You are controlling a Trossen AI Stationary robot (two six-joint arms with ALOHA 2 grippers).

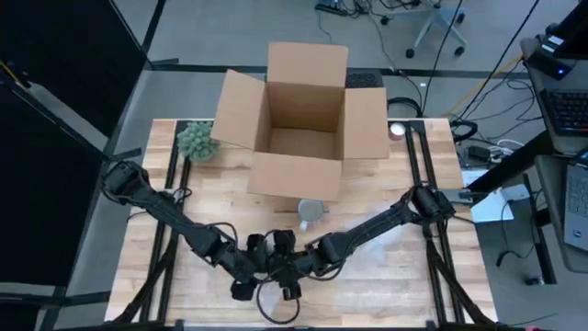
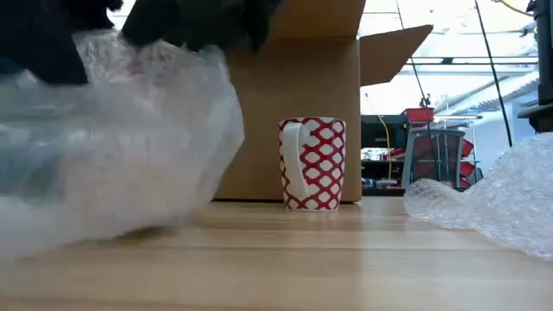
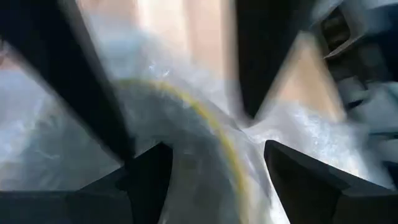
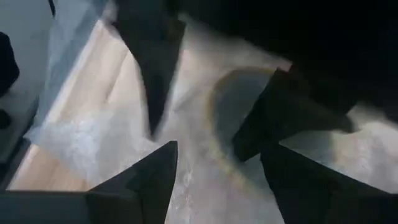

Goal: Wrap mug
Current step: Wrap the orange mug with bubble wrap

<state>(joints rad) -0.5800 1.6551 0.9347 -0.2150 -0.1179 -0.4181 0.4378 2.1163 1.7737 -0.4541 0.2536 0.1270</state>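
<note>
A red-and-white patterned mug (image 2: pixel 313 164) stands upright on its base on the table, just in front of the cardboard box (image 1: pixel 303 119); in the high view the mug (image 1: pixel 310 212) is beyond both grippers. A clear bubble wrap sheet (image 2: pixel 112 147) is raised at the near middle of the table, and a separate sheet lies on the wood to the right. My left gripper (image 1: pixel 246 280) and my right gripper (image 1: pixel 290 280) meet close together over the wrap near the table's front edge, each with its fingers open. My left gripper has bunched bubble wrap (image 3: pixel 211 155) below its two fingers (image 3: pixel 149 180), which point down at the table. The wrap is below it, lifted off the wood on that side; blur hides which edge or how many layers. My right gripper has bubble wrap (image 4: pixel 214 168) below its two fingers (image 4: pixel 155 180), coming from above. The wrap spreads below it; the separate sheet toward the table's right rests on the wood. Which edge it is over cannot be told.
The open cardboard box stands at the back middle with its flaps spread. A small green plant (image 1: pixel 197 141) sits at the far left. Bare wood lies between the mug and the grippers.
</note>
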